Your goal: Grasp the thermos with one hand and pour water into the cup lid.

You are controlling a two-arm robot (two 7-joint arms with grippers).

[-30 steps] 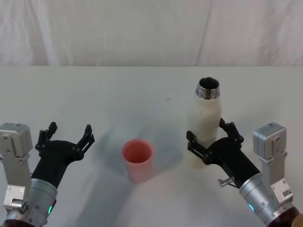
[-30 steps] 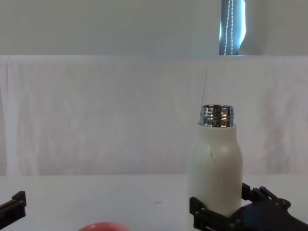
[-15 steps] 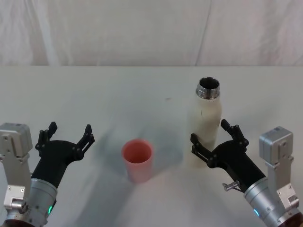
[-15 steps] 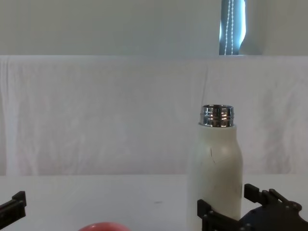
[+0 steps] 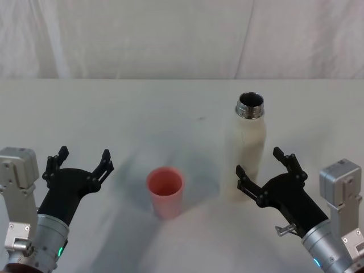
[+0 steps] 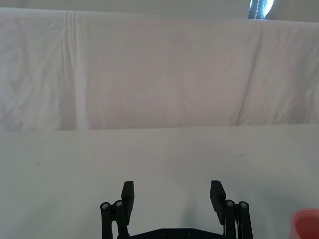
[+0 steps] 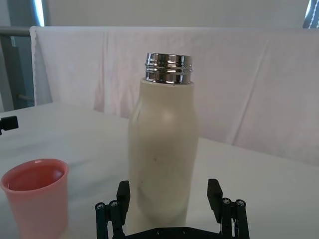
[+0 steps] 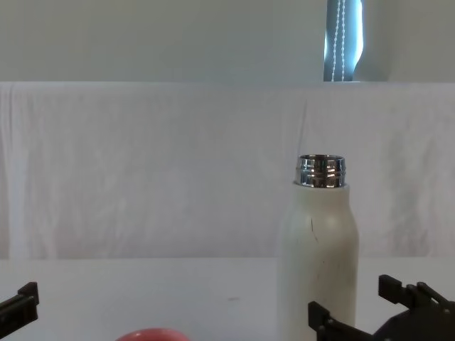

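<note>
On the white cloth-covered table (image 5: 142, 108): one tall cream-white matte thermos (image 5: 248, 148) with an uncapped chrome threaded neck, upright, right of centre. One small red-pink cup lid (image 5: 165, 192), mouth up, to its left and apart from it. Right black blocky-fingered gripper (image 5: 266, 170) — jaws spread wide, holding nothing, just beside the thermos base. Left black gripper (image 5: 79, 161) — jaws wide open, empty, well apart from the cup lid.

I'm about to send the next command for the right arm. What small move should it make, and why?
Probably ease the right pincer further back, away from the bottle. Its fingers stand open, short of the bottle's lower body and not touching it. The pink cup waits upright beside it.
</note>
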